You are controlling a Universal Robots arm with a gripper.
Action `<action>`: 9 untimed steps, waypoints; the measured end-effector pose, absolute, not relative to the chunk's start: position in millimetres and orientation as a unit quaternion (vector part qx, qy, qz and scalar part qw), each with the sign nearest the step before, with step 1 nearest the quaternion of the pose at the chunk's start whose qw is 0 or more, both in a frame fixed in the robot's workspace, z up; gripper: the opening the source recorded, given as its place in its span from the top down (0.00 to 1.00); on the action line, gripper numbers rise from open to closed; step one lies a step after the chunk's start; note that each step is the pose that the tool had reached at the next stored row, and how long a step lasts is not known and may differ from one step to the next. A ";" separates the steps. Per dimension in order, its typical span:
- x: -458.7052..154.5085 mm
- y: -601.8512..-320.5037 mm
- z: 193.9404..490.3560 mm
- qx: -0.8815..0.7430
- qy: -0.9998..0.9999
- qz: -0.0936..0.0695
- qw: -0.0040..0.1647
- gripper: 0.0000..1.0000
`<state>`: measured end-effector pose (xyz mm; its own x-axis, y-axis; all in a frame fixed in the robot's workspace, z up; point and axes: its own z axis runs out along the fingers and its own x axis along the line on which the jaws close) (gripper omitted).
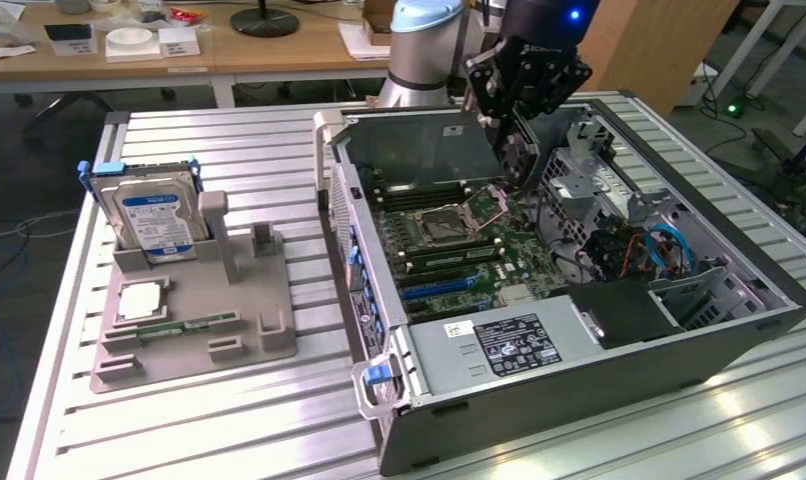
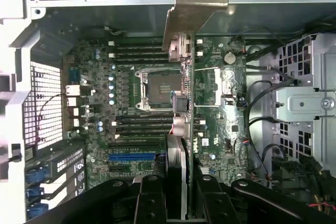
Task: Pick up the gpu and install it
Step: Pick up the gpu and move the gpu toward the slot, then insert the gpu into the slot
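The gripper (image 2: 177,205) is clamped narrowly on the gpu (image 2: 177,156), holding it edge-on over the motherboard (image 2: 131,98) inside the open computer case (image 1: 577,400). Pickup looks done. Seating is not, since the card hangs near the processor socket (image 2: 160,90), apart from the blue slot (image 2: 131,157). The case walls, the drive cage (image 2: 307,103) and loose cables (image 2: 262,93) crowd one side, while above is open.

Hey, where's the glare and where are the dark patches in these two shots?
Exterior view: light glares off the table slats toward that view's lower right, while the computer case interior by the cables lies in shadow. Wrist view: the perforated vent is washed out by light, and the hand gripping the gpu reads as a dark silhouette.
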<state>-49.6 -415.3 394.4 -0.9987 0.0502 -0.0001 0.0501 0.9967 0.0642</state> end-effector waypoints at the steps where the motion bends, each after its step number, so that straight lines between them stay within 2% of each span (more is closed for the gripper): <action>1: -49.2 -415.3 394.4 0.025 0.999 0.032 0.001 0.73; 9: -49.1 -415.3 394.4 0.025 0.999 0.032 0.001 0.73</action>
